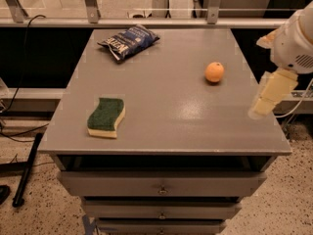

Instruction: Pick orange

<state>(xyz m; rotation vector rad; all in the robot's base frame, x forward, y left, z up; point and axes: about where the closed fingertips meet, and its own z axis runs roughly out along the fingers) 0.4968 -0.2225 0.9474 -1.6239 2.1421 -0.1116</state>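
Gripper [266, 102] hung at the right edge of the table [171, 126], its grip state impossible to tell. The orange [214, 72] lay apart, left of and beyond it.

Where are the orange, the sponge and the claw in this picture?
orange [214, 72]: camera view, middle of its skin.
sponge [104, 113]: camera view, middle of its green top.
claw [260, 107]: camera view, its pale tip end, at the far right, apart from the orange.
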